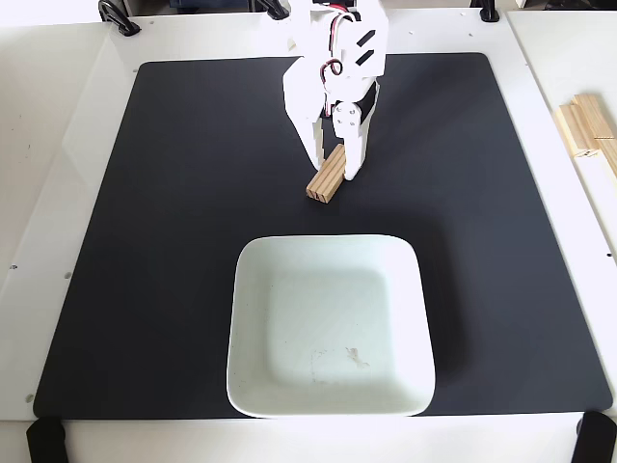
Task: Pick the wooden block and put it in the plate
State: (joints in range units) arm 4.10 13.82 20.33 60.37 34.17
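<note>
The wooden block [326,183] is small, light tan and grooved. It lies on the black mat just beyond the far rim of the plate [253,386], a large white square dish with rounded corners that holds nothing. My white gripper [335,170] reaches down from the top centre. One finger stands on each side of the block's far end, and they look closed against it. The block's near end sits on or just above the mat.
The black mat [174,241] covers most of the white table. Pale wooden slats [588,130] lie off the mat at the right edge. Black clamps sit at the table's corners [46,439].
</note>
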